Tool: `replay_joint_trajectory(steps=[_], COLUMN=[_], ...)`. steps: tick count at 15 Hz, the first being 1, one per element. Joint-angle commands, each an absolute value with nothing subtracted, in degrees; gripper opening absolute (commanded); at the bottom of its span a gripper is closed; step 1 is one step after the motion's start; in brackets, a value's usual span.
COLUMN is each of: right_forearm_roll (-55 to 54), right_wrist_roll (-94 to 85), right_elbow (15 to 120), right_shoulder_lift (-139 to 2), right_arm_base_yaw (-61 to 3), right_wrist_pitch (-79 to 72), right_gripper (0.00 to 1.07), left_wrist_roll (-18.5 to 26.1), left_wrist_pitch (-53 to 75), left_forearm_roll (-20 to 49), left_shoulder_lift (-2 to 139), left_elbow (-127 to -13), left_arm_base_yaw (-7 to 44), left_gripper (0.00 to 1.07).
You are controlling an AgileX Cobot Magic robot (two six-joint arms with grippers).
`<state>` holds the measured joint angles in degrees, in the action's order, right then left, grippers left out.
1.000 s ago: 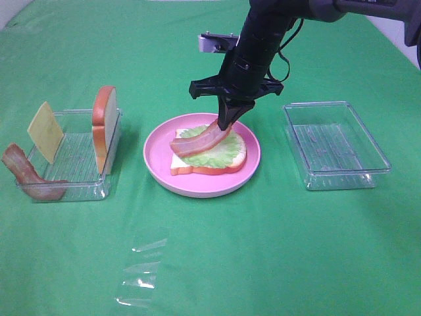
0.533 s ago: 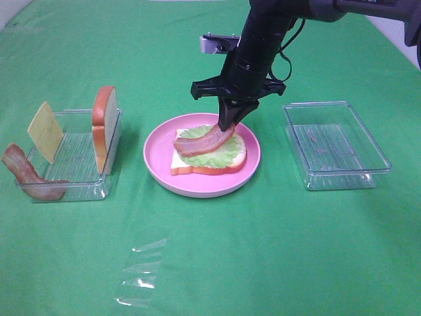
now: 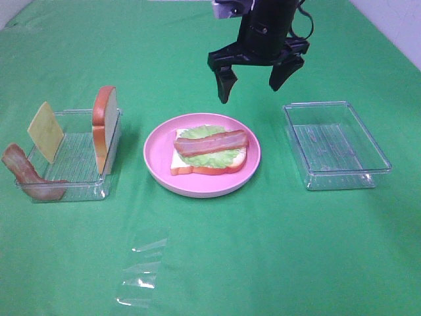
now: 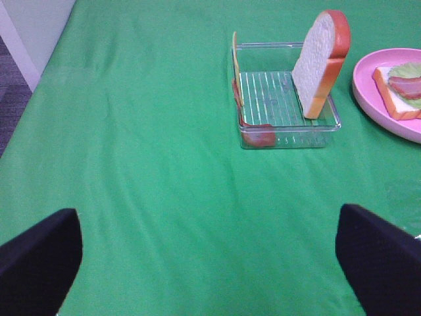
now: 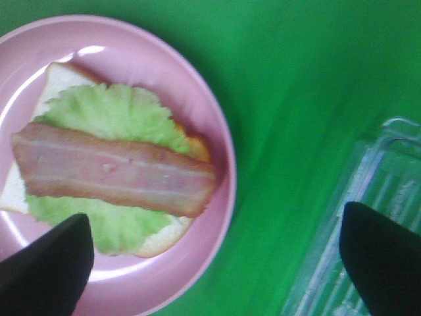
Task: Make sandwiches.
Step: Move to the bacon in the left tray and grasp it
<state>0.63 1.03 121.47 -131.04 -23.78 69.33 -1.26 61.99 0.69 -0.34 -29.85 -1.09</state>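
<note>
- Sandwich (image 3: 209,153), part-built, at the middle of the pink plate (image 3: 156,161): one bottom bread slice (image 3: 179,160), white with an orange-brown crust; frilled green lettuce (image 5: 112,115) on it; one flat, reddish-brown bacon strip (image 3: 212,142) across the top. No cheese or upper slice yet.
- Risk, judged: the parts look like smooth moulded toys and the strip lies loose, its 3 o'clock end close to the crust. A skewed or dragging placement of the next layer could push it off the lettuce.
- Risk, judged: adding layers off-centre would make the stack lean and slide.
- Plate: round, glossy, with a raised rim.
- Right gripper (image 3: 248,92): above the plate at 12 to 1 o'clock, black fingers (image 3: 223,82) spread wide, holding nothing.
- Left tray (image 3: 79,191), at 9 o'clock of the plate: clear ribbed plastic. It holds an upright bread slice (image 3: 105,125) against its wall, a thin square yellow cheese (image 3: 45,131) leaning, and a second bacon strip (image 3: 26,172) draped over a corner.
- Risk, judged: a clumsy grasp could topple the upright slice or drag the light tray.
- Left gripper (image 4: 210,270): seen only in its wrist view, pads wide apart, nothing between, well apart from the left tray.
- Right tray (image 3: 339,179): clear, at 3 o'clock.
- Film scraps (image 3: 141,268): clear, crinkled, at 7 o'clock on the green cloth (image 3: 276,250).
</note>
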Motion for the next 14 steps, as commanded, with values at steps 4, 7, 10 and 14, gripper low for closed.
replay_joint_trajectory(steps=[4,7,10,14], right_forearm_roll=[2.52,2.58,2.86,2.75], right_wrist_roll=[3.21,2.98,2.98,2.81], right_elbow=[121.87,117.8,109.21,85.14], right_shoulder_lift=[-125.54,-123.13,-118.03,-99.01], right_arm_base_yaw=[-7.56,1.26,3.78,2.86], right_wrist_pitch=[76.2,76.2,76.2,71.39], right_gripper=[0.98,0.98,0.98,0.98], left_wrist_roll=[-1.2,-1.2,-1.2,-1.2], left_wrist_pitch=[61.71,61.71,61.71,61.71], left_forearm_roll=[0.74,0.74,0.74,0.74], left_shoulder_lift=[-1.49,-1.49,-1.49,-1.49], left_elbow=[-29.68,-29.68,-29.68,-29.68], left_arm_base_yaw=[-1.09,-1.09,-1.09,-1.09], left_gripper=[1.0,1.0,1.0,1.0])
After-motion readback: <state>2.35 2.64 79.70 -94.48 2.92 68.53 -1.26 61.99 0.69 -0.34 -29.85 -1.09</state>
